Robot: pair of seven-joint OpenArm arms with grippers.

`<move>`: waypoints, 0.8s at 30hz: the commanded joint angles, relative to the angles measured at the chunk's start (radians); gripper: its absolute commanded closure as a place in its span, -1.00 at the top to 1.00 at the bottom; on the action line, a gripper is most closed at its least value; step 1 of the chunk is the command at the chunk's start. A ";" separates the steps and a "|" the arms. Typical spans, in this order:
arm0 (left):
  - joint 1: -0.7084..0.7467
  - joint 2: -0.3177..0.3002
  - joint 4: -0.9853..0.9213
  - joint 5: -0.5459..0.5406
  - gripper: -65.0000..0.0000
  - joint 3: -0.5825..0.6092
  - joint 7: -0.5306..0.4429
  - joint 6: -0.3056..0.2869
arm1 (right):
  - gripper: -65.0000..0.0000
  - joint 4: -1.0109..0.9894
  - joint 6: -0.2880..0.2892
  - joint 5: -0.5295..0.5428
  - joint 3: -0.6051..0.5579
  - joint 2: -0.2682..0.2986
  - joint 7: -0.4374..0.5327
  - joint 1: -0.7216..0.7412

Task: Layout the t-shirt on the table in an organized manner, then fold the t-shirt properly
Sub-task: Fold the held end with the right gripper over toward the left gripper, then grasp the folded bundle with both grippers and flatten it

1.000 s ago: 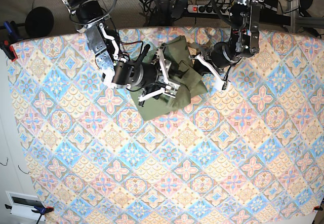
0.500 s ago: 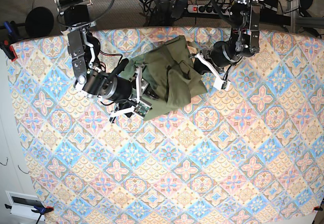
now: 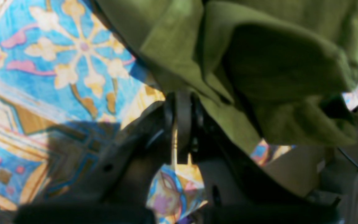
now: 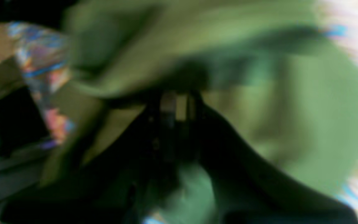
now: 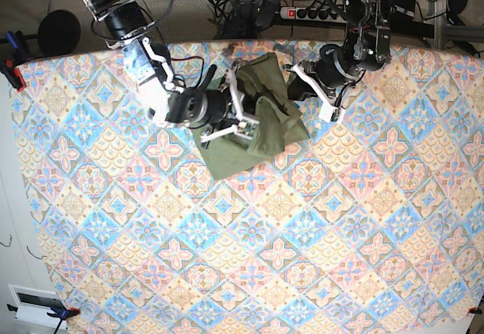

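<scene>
- Where the left wrist view is taken, the left gripper (image 3: 182, 124) has its jaws pressed together on nothing, above the edge of the t-shirt (image 3: 259, 62), which bunches above and to the right of them over the table (image 3: 57, 62).
- Right wrist view: heavily blurred; the right gripper (image 4: 174, 109) is buried in green cloth with jaws narrow, but whether they pinch cloth cannot be told.
- Base view: the t-shirt (image 5: 261, 134) lies crumpled near the table's (image 5: 302, 273) far edge, its long axis running diagonally toward the near-left. The right gripper (image 5: 238, 119) sits on its left part, the left gripper (image 5: 296, 85) at its far-right corner; spreading likely calls for pulling these apart.
</scene>
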 commanded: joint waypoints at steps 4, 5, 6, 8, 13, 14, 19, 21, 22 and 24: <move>-0.007 -0.003 0.025 -0.017 -1.00 -0.027 -0.022 -0.006 | -0.79 0.020 0.003 0.017 -0.119 -0.001 0.056 0.037; -0.007 -0.003 0.025 -0.017 -1.00 -0.042 -0.022 -0.006 | -0.79 0.021 0.003 0.017 -0.142 -0.001 0.055 0.057; -0.001 -0.003 0.025 -0.017 -1.00 -0.056 -0.022 -0.006 | -0.79 0.023 0.003 0.017 -0.160 -0.001 0.055 0.073; 0.009 -0.003 0.026 -0.017 -1.00 -0.090 -0.022 -0.006 | -0.79 0.024 0.003 0.017 -0.188 -0.001 0.053 0.088; 0.020 -0.003 0.026 -0.017 -1.00 -0.116 -0.022 -0.007 | -0.78 0.030 0.003 0.017 -0.177 -0.001 0.058 0.097; 0.025 -0.003 0.026 -0.017 -1.00 -0.116 -0.022 -0.007 | -0.78 0.033 0.003 0.017 -0.170 -0.001 0.058 0.103; 0.031 -0.003 0.026 -0.017 -1.00 -0.116 -0.026 -0.007 | -0.79 0.076 0.003 0.024 -0.102 0.003 0.058 0.108; 0.031 -0.003 0.026 -0.017 -1.00 -0.116 -0.026 -0.007 | -0.79 0.127 0.003 0.025 -0.078 0.003 0.058 0.108; 0.031 -0.003 0.026 -0.017 -1.00 -0.116 -0.026 -0.007 | -0.79 0.145 0.003 0.025 -0.065 0.003 0.058 0.108; 0.031 -0.003 0.026 -0.017 -1.00 -0.116 -0.026 -0.007 | -0.79 0.161 0.003 0.025 -0.039 0.005 0.058 0.105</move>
